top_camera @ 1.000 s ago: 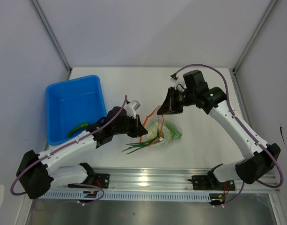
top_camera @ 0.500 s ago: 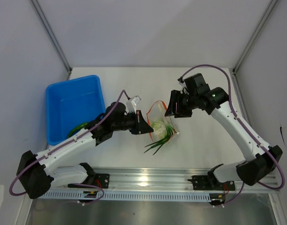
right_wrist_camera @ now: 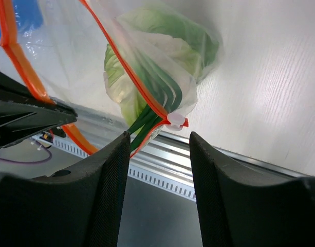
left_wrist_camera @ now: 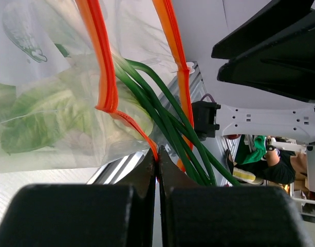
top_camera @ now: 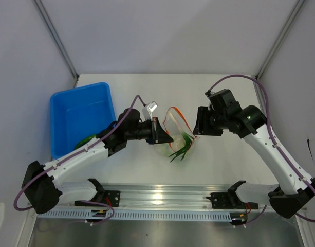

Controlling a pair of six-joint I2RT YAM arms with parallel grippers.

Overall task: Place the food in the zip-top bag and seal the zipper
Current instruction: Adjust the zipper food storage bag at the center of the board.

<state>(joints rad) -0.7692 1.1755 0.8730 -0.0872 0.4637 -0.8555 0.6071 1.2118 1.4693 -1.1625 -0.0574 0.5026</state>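
lifted off the table since a second ago, the zip-top bag [top_camera: 175,135] hangs between both grippers. one green pepper [top_camera: 84,140] sits unbagged in the blue bin [top_camera: 80,110]. left gripper [left_wrist_camera: 157,159] pinches the zipper [left_wrist_camera: 102,62]; leafy pieces [right_wrist_camera: 162,41] are inside, stalks [top_camera: 180,150] poke out the unsealed mouth; right gripper [right_wrist_camera: 160,136] is released.

A blue plastic bin [top_camera: 77,116] sits at the white table's [top_camera: 147,85] left side. An aluminium rail [top_camera: 162,195] runs along the near edge, with grey walls [top_camera: 162,36] behind.

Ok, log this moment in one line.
left gripper: shut on zipper | right gripper: open | zip-top bag: unsealed | green stalks: poking out
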